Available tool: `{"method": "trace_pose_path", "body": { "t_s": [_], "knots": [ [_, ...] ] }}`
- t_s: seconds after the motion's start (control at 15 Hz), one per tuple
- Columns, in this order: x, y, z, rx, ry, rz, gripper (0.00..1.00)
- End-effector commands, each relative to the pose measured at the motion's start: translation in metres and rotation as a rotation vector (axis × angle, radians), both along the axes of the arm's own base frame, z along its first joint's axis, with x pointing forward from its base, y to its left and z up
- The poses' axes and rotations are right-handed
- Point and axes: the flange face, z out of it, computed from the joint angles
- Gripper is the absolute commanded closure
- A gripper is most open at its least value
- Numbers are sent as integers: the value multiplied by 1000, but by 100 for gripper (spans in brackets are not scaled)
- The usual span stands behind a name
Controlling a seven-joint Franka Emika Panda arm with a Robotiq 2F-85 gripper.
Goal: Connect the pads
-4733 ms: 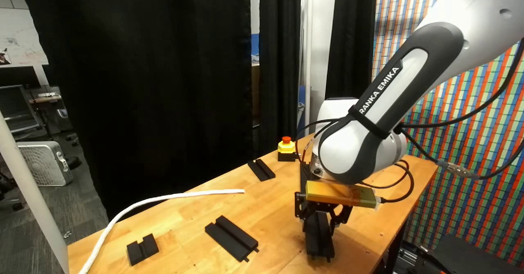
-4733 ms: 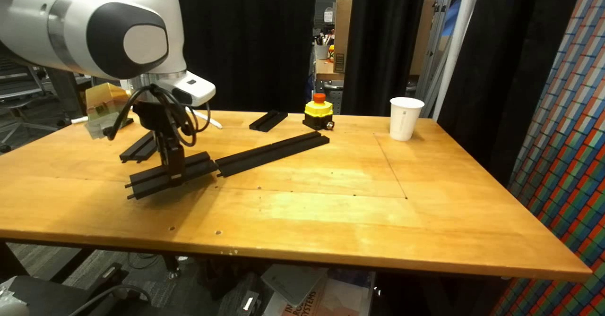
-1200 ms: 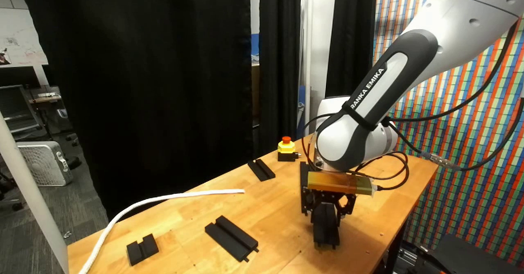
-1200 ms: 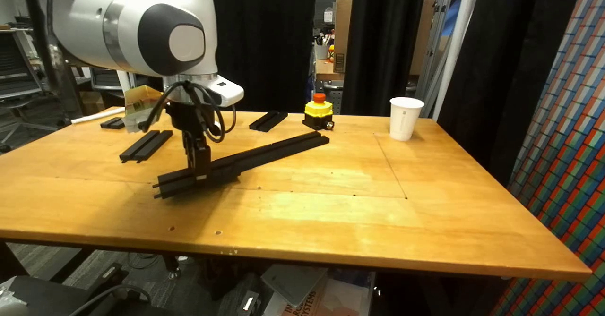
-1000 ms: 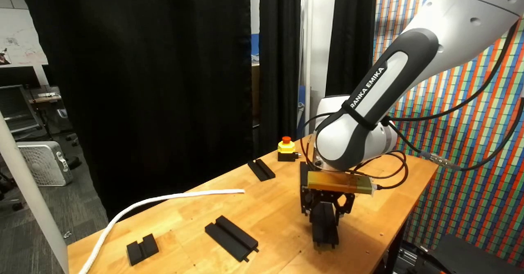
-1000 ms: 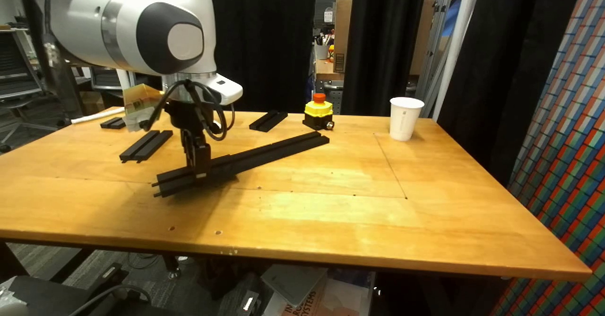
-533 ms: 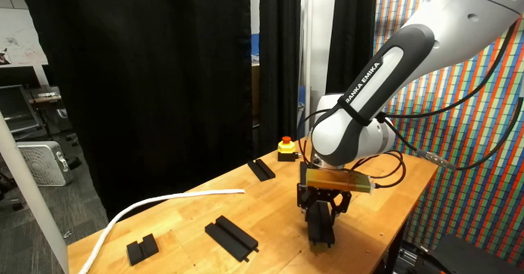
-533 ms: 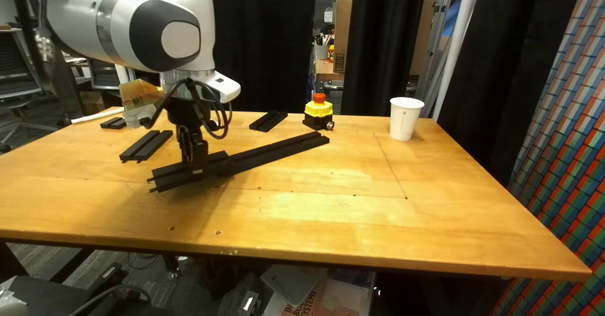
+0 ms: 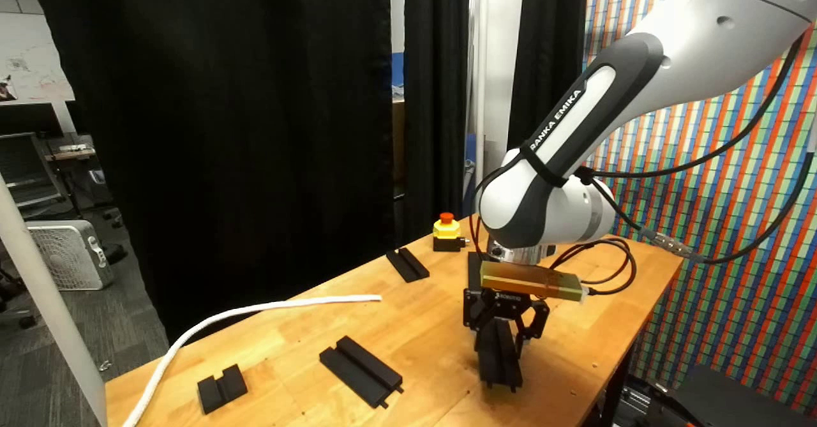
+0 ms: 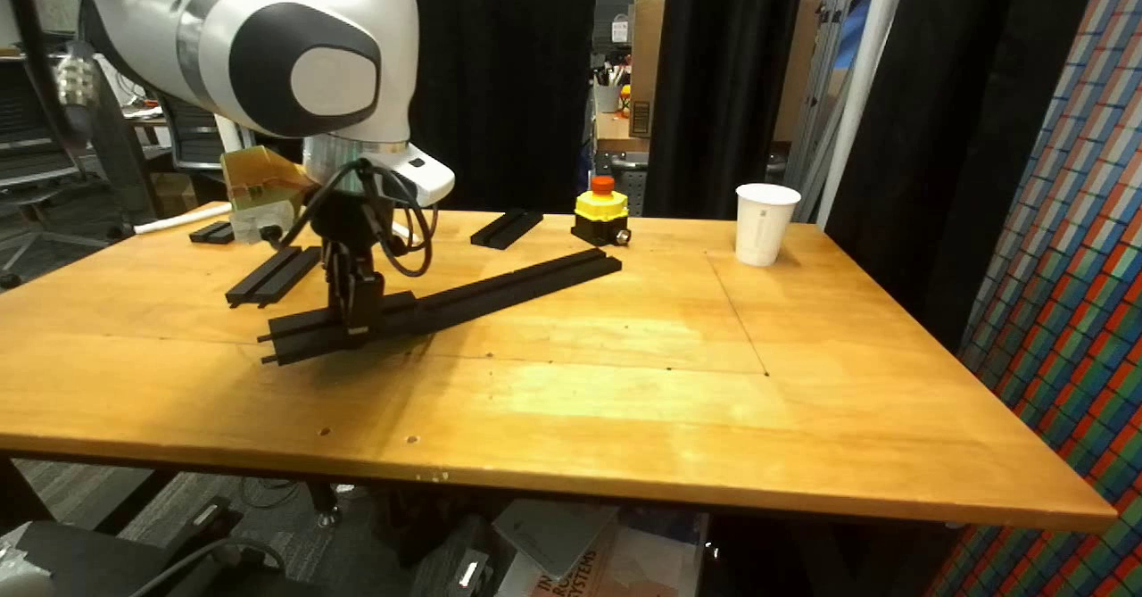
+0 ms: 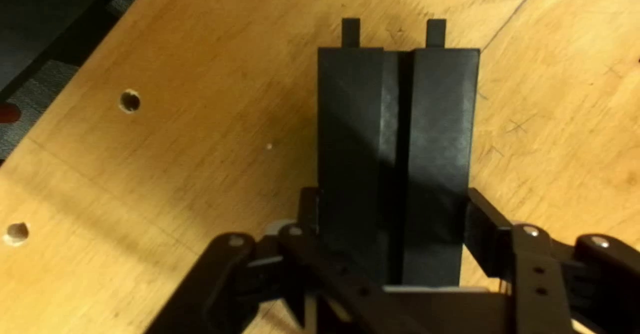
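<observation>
In an exterior view, we see the gripper [image 9: 499,347] clamped across a black pad [image 9: 501,368] over the table [image 9: 434,344] | in an exterior view, the long bar [image 10: 522,287] lies beyond the gripper, off the pad's end, axes roughly in line; contact we cannot confirm | in the wrist view, fingers [image 11: 485,234] press both long sides, tabs [image 11: 350,32] pointing away from the bar.

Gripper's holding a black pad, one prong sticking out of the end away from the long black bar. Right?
Not one: the wrist view shows two prongs sticking out of that end. The gripper is indeed holding the black pad.
</observation>
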Motion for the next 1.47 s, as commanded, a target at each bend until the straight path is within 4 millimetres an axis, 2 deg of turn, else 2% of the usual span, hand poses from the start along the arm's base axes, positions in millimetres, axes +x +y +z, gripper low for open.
{"method": "trace_pose_path", "body": {
  "t_s": [0.0,0.27,0.73,1.4],
  "knots": [
    [-1,17,9,36,3,17,55],
    [0,33,7,54,27,36,55],
    [6,34,0,26,49,-3,55],
    [17,58,-4,9,67,-57,55]
  ]
}}
